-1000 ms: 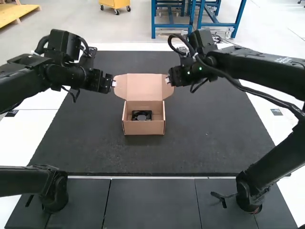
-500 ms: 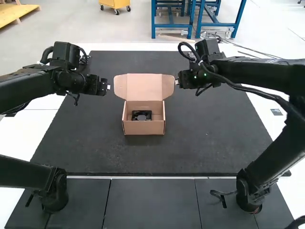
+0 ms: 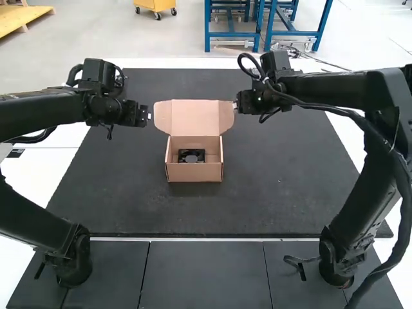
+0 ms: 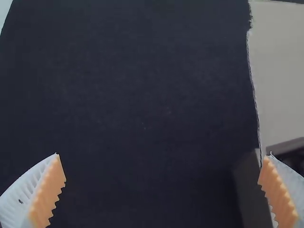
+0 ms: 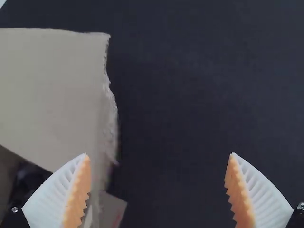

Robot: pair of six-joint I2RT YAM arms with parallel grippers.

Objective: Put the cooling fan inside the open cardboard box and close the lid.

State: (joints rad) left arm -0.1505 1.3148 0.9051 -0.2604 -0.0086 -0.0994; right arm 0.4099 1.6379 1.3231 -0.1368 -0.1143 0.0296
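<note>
high view: cooling fan (image 3: 191, 155) lying inside the cardboard box (image 3: 194, 170) on the black mat (image 3: 290, 167), lid (image 3: 193, 118) raised open behind, my left gripper (image 3: 147, 116) just beside its left edge, my right gripper (image 3: 235, 109) just beside its right; left wrist view: my fingers (image 4: 47, 190) spread wide, gripping nothing, lid edge by one pad; right wrist view: fingers (image 5: 76, 190) likewise parted, lid beside one.

The box (image 3: 194, 168) sits mid-worktop (image 3: 290, 180), the fan (image 3: 191, 155) lying inside and the lid (image 3: 193, 118) open at its far side. The left tool (image 3: 147, 116) is just beside the lid's left edge, the right tool (image 3: 235, 108) at its right edge.
</note>
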